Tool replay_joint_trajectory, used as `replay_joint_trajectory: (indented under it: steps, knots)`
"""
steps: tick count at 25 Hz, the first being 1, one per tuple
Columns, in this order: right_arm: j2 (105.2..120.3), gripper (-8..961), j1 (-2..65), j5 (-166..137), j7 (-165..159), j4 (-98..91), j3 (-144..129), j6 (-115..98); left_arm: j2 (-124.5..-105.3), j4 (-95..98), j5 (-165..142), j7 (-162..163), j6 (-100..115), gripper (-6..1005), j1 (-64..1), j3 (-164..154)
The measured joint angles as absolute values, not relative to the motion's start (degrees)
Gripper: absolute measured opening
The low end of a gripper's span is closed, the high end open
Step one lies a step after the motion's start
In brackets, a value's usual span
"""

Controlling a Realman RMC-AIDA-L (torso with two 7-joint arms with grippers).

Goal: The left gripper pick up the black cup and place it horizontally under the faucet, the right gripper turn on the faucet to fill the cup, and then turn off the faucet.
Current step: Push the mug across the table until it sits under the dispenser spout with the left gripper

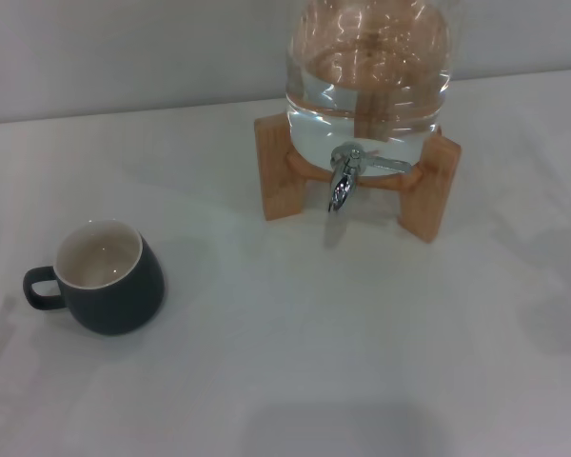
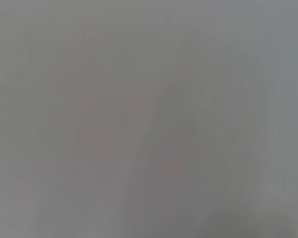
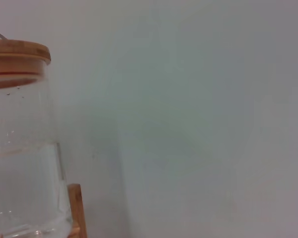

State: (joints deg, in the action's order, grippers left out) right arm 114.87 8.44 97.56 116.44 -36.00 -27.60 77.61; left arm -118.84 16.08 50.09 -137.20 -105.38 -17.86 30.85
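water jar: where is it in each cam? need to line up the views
Head view: glass water jar at top centre-right, on its wooden stand, faucet in front.
Left wrist view: not in it.
Right wrist view: jar at the picture's left edge, with wooden lid.
Shared landmark: the wooden stand.

Open table point(image 1: 295, 362) between black cup point(image 1: 109, 276) and faucet point(image 1: 343, 181).

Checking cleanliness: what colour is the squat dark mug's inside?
Cream-white inside the squat dark mug; head view shows it best.

Shiny chrome faucet point(image 1: 344, 177), wooden stand point(image 1: 428, 195)
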Motion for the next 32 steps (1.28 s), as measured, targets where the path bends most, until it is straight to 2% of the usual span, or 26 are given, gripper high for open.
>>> replay_joint_trajectory:
  steps: [17, 32]
  knots:
    - [114.87, 854, 8.98, 97.55, 116.54, -35.63, -27.50, 77.61, -118.95, 16.03, 49.78, -137.34, -103.22, 684, -18.02, 30.81]
    - [114.83, 854, 9.37, 97.55, 116.62, -35.59, -27.42, 76.54, -119.26, 8.45, 47.13, -145.90, -91.39, 683, -18.20, 30.67]
